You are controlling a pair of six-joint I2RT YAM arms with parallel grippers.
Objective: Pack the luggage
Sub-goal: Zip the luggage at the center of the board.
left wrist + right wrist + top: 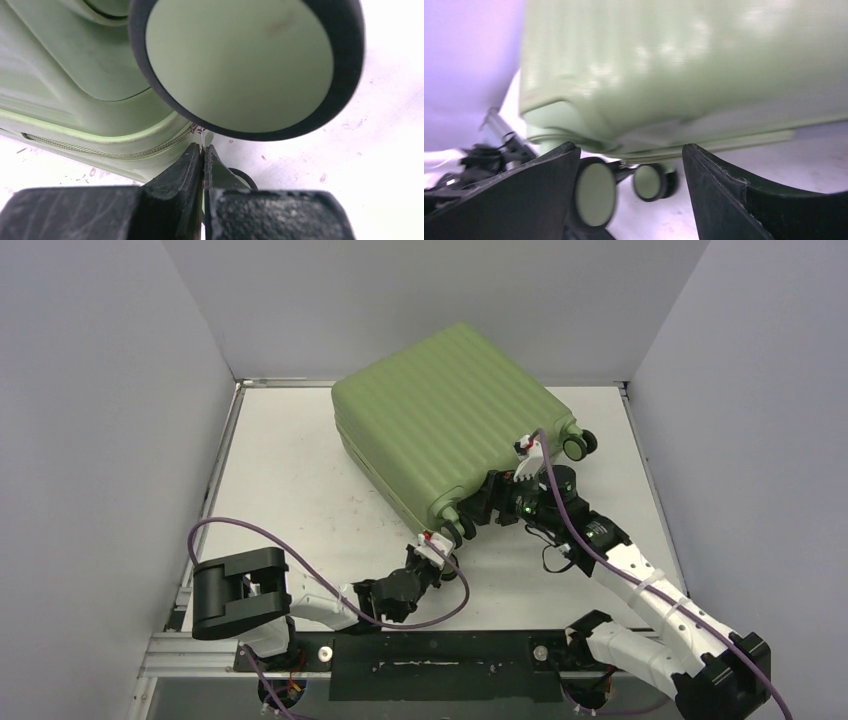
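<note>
The luggage (450, 415) lies closed on the white surface (290, 480), ribbed shell facing up. It sits toward the far half of the surface and is turned diagonally, with its wheeled end facing the arms. One wheel (578, 445) projects at the right corner of that end.

Left tool (432, 545): positioned at the near corner of the luggage, raised above the surface. In the left wrist view the left tool (203, 152) is closed, with its two black fingers (182, 167) pressed together and no visible gap. The fingertips sit directly below a small metal zipper pull (200, 130), where the zipper (100, 151) runs along the shell seam. The views do not show whether the pull is pinched between the tips. A large caster wheel (240, 60), green hub in a black tyre, fills the upper part of this view just above the fingertips.

Right tool (478, 508): positioned at the wheeled end of the luggage, between its two corners. In the right wrist view the right tool (627, 146) is open, its fingers (724, 185) standing wide apart with nothing between them. Beyond them, two small wheels (594, 192) sit under the shell edge. This view is blurred.

A purple cable (300, 530) loops over the surface beside the left arm.
</note>
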